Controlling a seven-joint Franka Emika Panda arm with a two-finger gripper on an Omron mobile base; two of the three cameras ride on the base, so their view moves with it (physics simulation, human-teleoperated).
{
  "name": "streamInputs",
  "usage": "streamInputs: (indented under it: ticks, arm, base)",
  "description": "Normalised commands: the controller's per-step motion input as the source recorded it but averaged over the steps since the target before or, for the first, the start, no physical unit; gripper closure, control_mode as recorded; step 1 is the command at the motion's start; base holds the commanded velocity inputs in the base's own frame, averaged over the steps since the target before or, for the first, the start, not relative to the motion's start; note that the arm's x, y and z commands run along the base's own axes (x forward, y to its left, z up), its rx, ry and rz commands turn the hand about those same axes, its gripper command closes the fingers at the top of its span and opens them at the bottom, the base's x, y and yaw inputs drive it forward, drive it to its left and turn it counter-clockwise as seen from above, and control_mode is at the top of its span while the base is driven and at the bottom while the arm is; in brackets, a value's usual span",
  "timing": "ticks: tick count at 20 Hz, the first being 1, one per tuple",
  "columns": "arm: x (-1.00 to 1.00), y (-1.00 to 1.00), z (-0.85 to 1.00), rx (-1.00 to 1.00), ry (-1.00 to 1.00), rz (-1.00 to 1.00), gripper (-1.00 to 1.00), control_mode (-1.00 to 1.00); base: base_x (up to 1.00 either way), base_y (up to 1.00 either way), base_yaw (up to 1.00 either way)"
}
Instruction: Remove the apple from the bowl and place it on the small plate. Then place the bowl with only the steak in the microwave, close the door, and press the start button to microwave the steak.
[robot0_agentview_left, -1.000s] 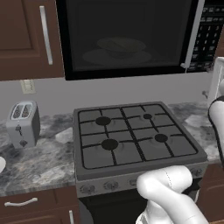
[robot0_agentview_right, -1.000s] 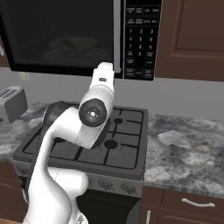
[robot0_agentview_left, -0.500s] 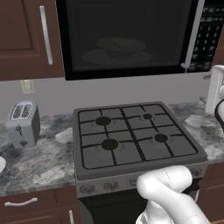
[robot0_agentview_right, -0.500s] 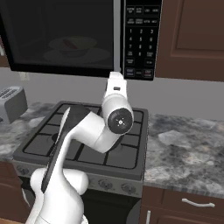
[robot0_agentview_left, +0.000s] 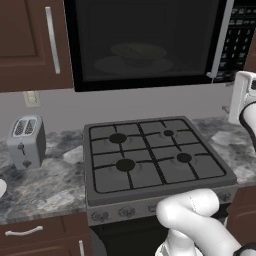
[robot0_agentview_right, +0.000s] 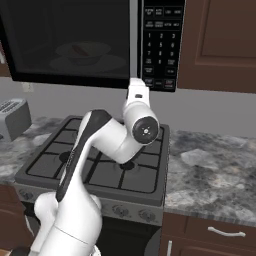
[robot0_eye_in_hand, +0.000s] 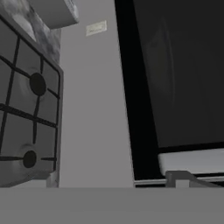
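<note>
Black glass: the door is shut, flat to the microwave, up and left of the gripper, whose jaws are spread and empty. Through it the bowl sits on the tray. The door looks stiff and hinged; its upright silver handle, just above the gripper, is the place to pull.

Arm raised, jaws wide apart
</note>
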Motion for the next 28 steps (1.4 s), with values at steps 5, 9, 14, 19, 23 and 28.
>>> streamInputs:
  ticks: [5, 9, 14, 19, 23, 28]
  arm:
    - [0.31, -0.1, 0.09, 0.0, 0.0, 0.0, -1.0, -1.0]
    - [0.28, -0.21, 0.01, 0.0, 0.0, 0.0, -1.0, -1.0]
    - [0.29, -0.2, 0.0, 0.0, 0.0, 0.0, -1.0, -1.0]
    - [0.35, -0.11, -0.01, 0.0, 0.0, 0.0, -1.0, -1.0]
    - [0.35, -0.09, -0.09, 0.0, 0.0, 0.0, -1.0, -1.0]
    - [0.3, -0.04, -0.2, 0.0, 0.0, 0.0, -1.0, -1.0]
  base:
    - [0.0, 0.0, 0.0]
    - [0.0, 0.0, 0.0]
    - [0.0, 0.0, 0.0]
    - [0.0, 0.0, 0.0]
    - [0.0, 0.0, 0.0]
    - [0.0, 0.0, 0.0]
